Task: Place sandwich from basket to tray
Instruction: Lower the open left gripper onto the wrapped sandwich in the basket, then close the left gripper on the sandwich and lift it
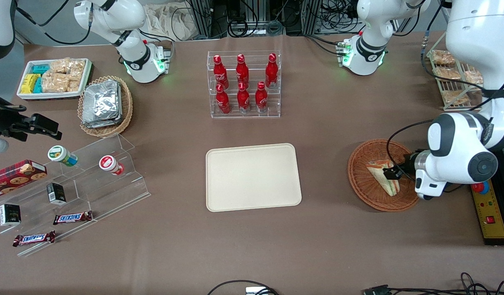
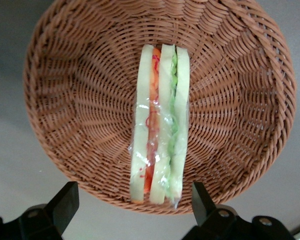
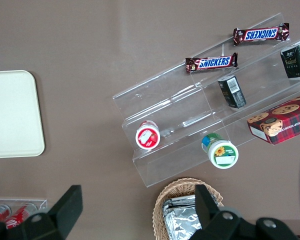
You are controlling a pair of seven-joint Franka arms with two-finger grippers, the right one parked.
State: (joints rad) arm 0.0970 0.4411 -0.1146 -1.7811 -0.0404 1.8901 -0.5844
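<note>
Two things, front view: tray lies bare, well apart from basket; bottle rack stands farther back.
Front, basket: holds sandwich; gripper well above it.
Wrist, jaws: fingers spread wide, still well above the wrapped sandwich, not touching.
Wrist, basket: sandwich alone inside.

The black two-finger gripper hangs over the round brown wicker basket, its fingers wide apart, well above the plastic-wrapped triangle sandwich. Bare brown table lies between the basket and the flat cream plastic tray. The clear rack of red bottles stands farther from the camera.
</note>
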